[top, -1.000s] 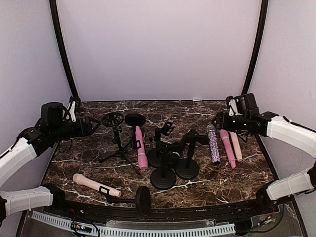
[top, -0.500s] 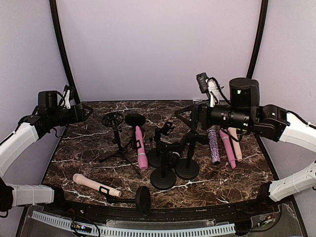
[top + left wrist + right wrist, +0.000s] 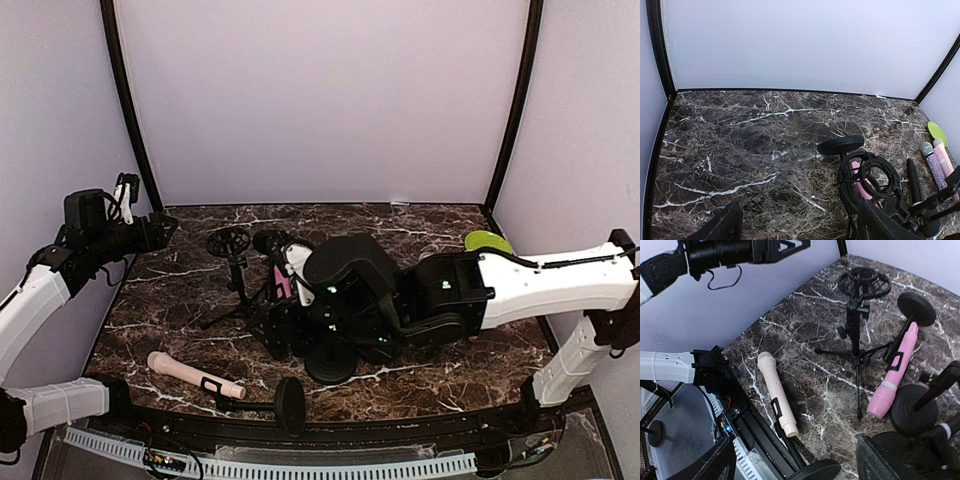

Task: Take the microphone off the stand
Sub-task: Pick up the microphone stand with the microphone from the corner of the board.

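A beige microphone lies near the front edge. It is clipped into a fallen black stand whose round base points to the right. A pink microphone lies clipped in a second fallen stand with a round base. My right gripper hovers open above the table between the two microphones, holding nothing. My left gripper hangs open and empty over the back left of the table.
A black tripod stand with an empty ring mount stands left of centre. A glitter microphone, another pink one and a green disc lie at the right. My right arm covers the middle stands.
My right arm has swung from the back right across to the middle of the table, and its jaws have opened wider. My left arm has drawn back a little to the left.
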You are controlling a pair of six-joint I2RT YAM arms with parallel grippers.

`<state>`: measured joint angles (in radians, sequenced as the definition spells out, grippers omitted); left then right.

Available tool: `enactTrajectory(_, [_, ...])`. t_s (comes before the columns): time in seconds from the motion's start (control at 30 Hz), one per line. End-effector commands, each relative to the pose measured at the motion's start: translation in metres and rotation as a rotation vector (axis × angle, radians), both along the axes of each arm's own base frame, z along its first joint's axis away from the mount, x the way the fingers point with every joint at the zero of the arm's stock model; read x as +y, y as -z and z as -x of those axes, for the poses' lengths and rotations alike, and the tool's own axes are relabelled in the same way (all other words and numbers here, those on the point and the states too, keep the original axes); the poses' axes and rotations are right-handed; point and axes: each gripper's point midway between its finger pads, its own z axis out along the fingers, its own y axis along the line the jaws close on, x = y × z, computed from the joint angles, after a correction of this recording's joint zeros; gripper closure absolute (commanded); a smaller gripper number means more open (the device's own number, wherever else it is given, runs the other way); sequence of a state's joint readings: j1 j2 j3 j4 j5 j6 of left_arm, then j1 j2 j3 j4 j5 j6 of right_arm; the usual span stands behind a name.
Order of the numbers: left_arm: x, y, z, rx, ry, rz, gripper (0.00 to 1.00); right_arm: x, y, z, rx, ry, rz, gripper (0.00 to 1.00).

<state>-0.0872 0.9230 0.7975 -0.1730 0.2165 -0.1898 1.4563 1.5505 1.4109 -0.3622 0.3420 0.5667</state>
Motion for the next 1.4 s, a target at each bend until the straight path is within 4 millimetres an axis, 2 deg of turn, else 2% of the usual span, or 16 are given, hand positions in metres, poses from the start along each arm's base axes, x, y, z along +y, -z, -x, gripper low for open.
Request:
enactTrajectory(0.0, [0.002, -0.004, 0.004, -0.035, -0.001, -0.009, 0.19, 0.015, 0.032, 0.005, 0.091, 0.078, 0.082, 0.16])
enactTrajectory(0.17, [-0.001, -0.004, 0.007, -0.033, 0.014, 0.006, 0.19, 0.02, 0.081, 0.011, 0.2, 0.145, 0.208, 0.16])
enactTrajectory(0.3, [-0.002, -0.006, 0.008, -0.038, 0.023, 0.013, 0.19, 0.014, 0.119, 0.009, 0.23, 0.211, 0.364, 0.15])
enactTrajectory(0.5, [0.0, -0.003, 0.009, -0.035, 0.011, 0.008, 0.19, 0.02, 0.152, 0.014, 0.27, 0.234, 0.524, 0.14])
enactTrajectory(0.6, [-0.002, -0.001, 0.008, -0.028, 0.02, 0.016, 0.19, 0.013, 0.168, 0.02, 0.313, 0.245, 0.582, 0.13])
enactTrajectory(0.8, [-0.006, 0.0, 0.008, -0.02, 0.04, 0.03, 0.19, -0.002, 0.178, 0.031, 0.395, 0.276, 0.64, 0.14])
enactTrajectory(1.1, [-0.011, -0.005, 0.011, -0.032, 0.067, 0.049, 0.19, 0.016, 0.194, 0.047, 0.487, 0.217, 0.681, 0.16])
enactTrajectory(1.2, [-0.011, -0.007, 0.013, -0.038, 0.069, 0.052, 0.19, 0.018, 0.198, 0.051, 0.513, 0.218, 0.707, 0.22])
enactTrajectory(1.37, [-0.013, -0.011, 0.015, -0.051, 0.077, 0.06, 0.19, 0.003, 0.204, 0.05, 0.541, 0.281, 0.748, 0.35])
